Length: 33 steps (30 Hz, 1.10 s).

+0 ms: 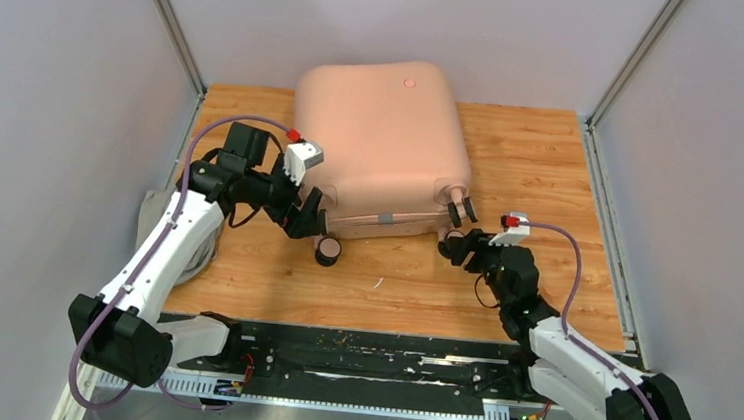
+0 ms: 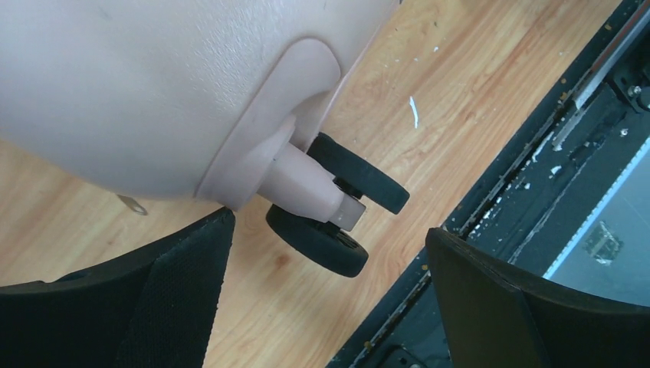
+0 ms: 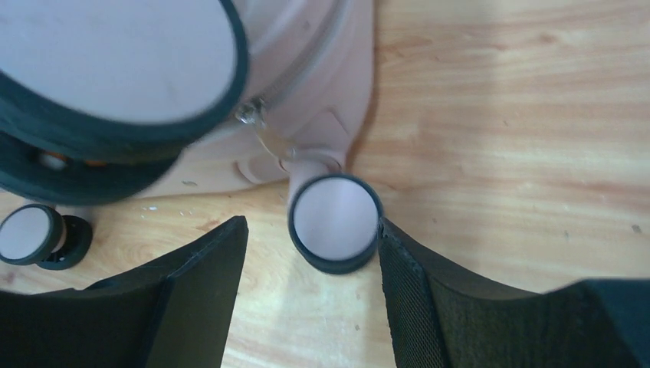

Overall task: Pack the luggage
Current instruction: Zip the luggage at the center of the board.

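The luggage [image 1: 384,136], a pale pink hard-shell suitcase, lies shut and flat on the wooden table [image 1: 542,163]. My left gripper [image 1: 307,215] is at its near left corner, just above the black caster [image 1: 327,253]. In the left wrist view that twin wheel [image 2: 337,218] sits ahead of my open left gripper [image 2: 329,226], touching neither finger. My right gripper [image 1: 451,244] is at the near right corner by another caster [image 1: 463,212]. In the right wrist view my right gripper [image 3: 310,224] is open around a pink-faced wheel [image 3: 335,222], which rests against the right finger [image 3: 414,284].
Grey walls with metal posts close in the table on three sides. A black base rail [image 1: 357,354] runs along the near edge. A pale grey object [image 1: 206,255] lies partly hidden under the left arm. A small white fleck [image 1: 379,283] lies on the wood.
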### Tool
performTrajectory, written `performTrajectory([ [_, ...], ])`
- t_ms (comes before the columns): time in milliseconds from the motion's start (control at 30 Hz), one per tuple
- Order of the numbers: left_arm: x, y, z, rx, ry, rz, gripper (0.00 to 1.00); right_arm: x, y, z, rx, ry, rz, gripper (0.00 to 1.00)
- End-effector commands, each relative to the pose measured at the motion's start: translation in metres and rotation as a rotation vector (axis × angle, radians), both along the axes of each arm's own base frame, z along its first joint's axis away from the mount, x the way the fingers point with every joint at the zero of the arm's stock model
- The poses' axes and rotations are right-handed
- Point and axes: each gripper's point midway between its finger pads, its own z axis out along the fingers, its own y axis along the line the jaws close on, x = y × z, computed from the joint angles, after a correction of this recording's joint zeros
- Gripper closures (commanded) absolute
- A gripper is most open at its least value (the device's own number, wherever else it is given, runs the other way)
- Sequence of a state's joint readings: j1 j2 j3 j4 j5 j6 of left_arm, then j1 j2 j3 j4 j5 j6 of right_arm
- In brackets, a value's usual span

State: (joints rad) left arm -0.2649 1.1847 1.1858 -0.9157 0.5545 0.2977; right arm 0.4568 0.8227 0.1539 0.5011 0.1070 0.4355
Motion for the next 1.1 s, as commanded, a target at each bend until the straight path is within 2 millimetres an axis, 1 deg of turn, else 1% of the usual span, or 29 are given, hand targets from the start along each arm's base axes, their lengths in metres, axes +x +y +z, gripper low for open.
performTrajectory([
  [0, -0.001, -0.015, -0.001, -0.1, 0.023, 0.016, 0.0, 0.025, 0.018, 0.051, 0.025, -0.214, 0.096, 0.34],
  [100, 0.001, -0.024, -0.003, -0.154, 0.063, 0.025, 0.0, 0.034, 0.029, 0.053, 0.041, -0.228, 0.171, 0.37],
  [200, 0.005, -0.03, -0.009, -0.186, 0.084, 0.027, 0.0, 0.041, 0.033, 0.052, 0.036, -0.24, 0.198, 0.43],
  [267, 0.009, -0.034, -0.012, -0.206, 0.089, 0.022, 0.0, 0.044, 0.034, 0.052, 0.031, -0.252, 0.202, 0.49],
  [333, 0.009, -0.038, -0.013, -0.228, 0.099, 0.009, 0.0, 0.045, 0.033, 0.055, 0.032, -0.282, 0.193, 0.56],
  [467, 0.011, -0.041, -0.016, -0.237, 0.109, -0.005, 0.01, 0.048, 0.032, 0.063, 0.034, -0.329, 0.185, 0.77],
  [533, 0.011, -0.04, -0.018, -0.229, 0.104, -0.015, 0.1, 0.049, 0.031, 0.068, 0.039, -0.351, 0.178, 0.86],
  [600, 0.011, -0.039, -0.018, -0.22, 0.1, -0.016, 0.24, 0.051, 0.029, 0.069, 0.034, -0.362, 0.165, 0.93],
  [667, 0.011, -0.036, -0.017, -0.199, 0.091, -0.014, 0.4, 0.052, 0.026, 0.069, 0.026, -0.366, 0.149, 0.99],
  [733, 0.014, -0.031, -0.012, -0.17, 0.054, -0.011, 0.51, 0.053, 0.02, 0.066, 0.014, -0.361, 0.119, 1.0],
  [800, 0.017, -0.027, -0.006, -0.15, 0.01, -0.004, 0.56, 0.054, 0.015, 0.063, 0.004, -0.358, 0.091, 1.0],
  [867, 0.019, -0.024, 0.0, -0.136, -0.024, 0.007, 0.65, 0.054, 0.013, 0.059, -0.006, -0.351, 0.082, 1.0],
  [1033, 0.021, -0.02, 0.007, -0.127, -0.053, 0.026, 0.99, 0.052, 0.002, 0.048, -0.009, -0.322, 0.027, 1.0],
  [1067, 0.021, -0.02, 0.009, -0.128, -0.055, 0.029, 1.0, 0.05, 0.001, 0.046, -0.009, -0.318, 0.025, 1.0],
])
